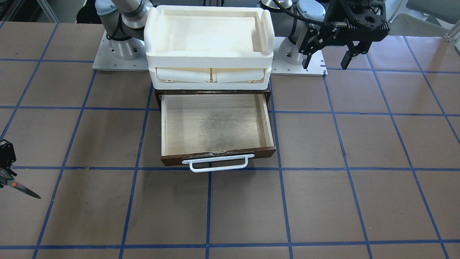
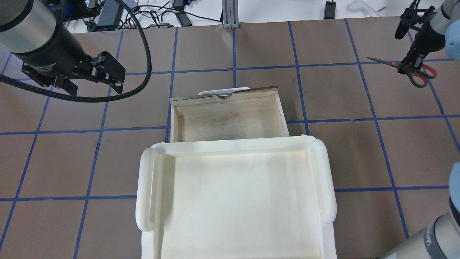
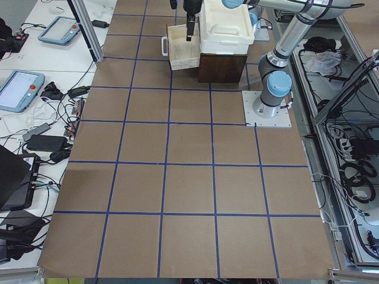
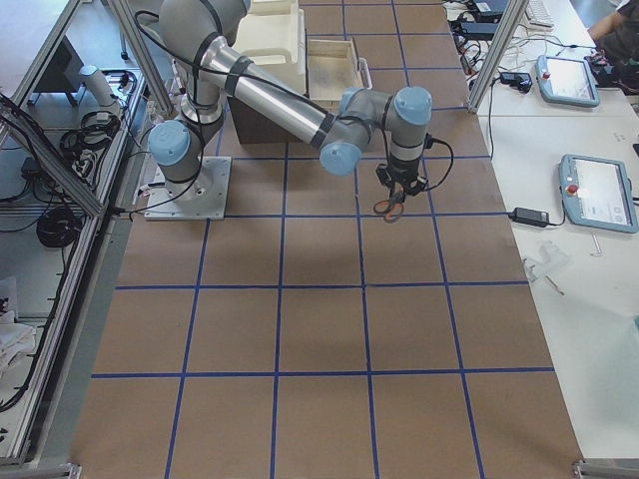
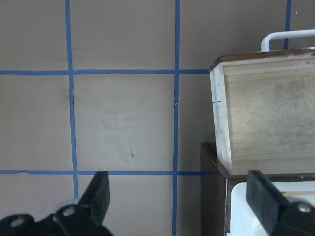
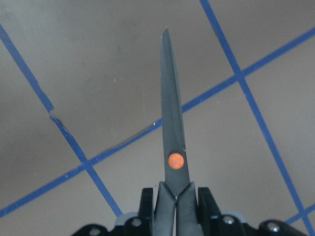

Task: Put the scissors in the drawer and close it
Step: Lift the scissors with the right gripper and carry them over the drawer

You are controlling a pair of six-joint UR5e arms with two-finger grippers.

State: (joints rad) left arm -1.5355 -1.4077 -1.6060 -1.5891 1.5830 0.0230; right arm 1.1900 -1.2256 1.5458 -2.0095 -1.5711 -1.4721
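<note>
Scissors (image 6: pixel 172 142): gripped at the handle end, blades shut and pointing away from the wrist camera, orange pivot dot showing. They seem lifted off the desk (image 1: pixel 323 201), out toward the robot's right end and well apart from the drawer (image 1: pixel 215 122).
Right tool (image 6: pixel 175 202): clenched on the scissors just behind the pivot.
Left tool (image 1: pixel 326 59): released, jaws wide and empty, hanging raised beside the drawer's left side.
Drawer: pulled out from under the tray unit (image 1: pixel 208 57), plywood floor bare, white handle (image 1: pixel 215 163) facing away from the robot.
Step in hand: carrying the scissors across to the drawer, as I judge it; the drop and the closing are not yet done.
Doing it well: keep the blades level and high enough to pass the side wall. Come in over the open part, not under the tray unit's overhang. Turn the blades along the drawer's long side, lower close to the floor, then let go so nothing bounces or sticks up. A push square on the front should close it.
Desk: matte brown, gridded with blue tape (image 1: pixel 208 212), flat.
Room: benches with pendants (image 4: pixel 597 190) and cables (image 3: pixel 41 133) on the far side; an aluminium frame (image 4: pixel 499 50) stands around the cell.
</note>
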